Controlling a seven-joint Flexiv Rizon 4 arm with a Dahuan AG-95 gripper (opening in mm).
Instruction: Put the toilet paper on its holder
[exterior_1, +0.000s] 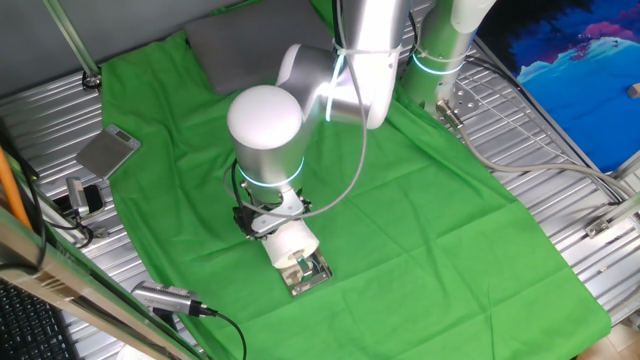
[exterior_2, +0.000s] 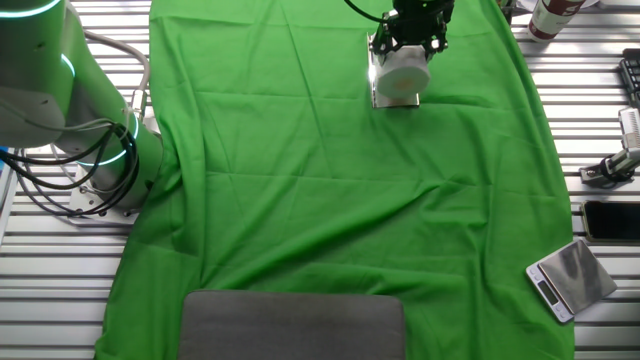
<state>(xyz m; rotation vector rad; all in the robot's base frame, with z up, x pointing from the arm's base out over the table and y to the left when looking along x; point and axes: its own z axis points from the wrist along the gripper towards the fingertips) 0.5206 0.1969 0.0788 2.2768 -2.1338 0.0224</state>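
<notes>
The toilet paper is a white roll held low over the green cloth at the near side of the table. It lies right against the small chrome holder, whose shiny plate shows just beyond the roll. My gripper comes down from above with its fingers on both sides of the roll. In the other fixed view the gripper is at the top edge, the toilet paper sits under it, and the holder peeks out below the roll. The holder's bar is mostly hidden by the roll.
A flat dull-grey plate lies at the far end of the green cloth, also seen in the other view. A small metal scale sits partly on the cloth. A camera with cable stands near the front edge.
</notes>
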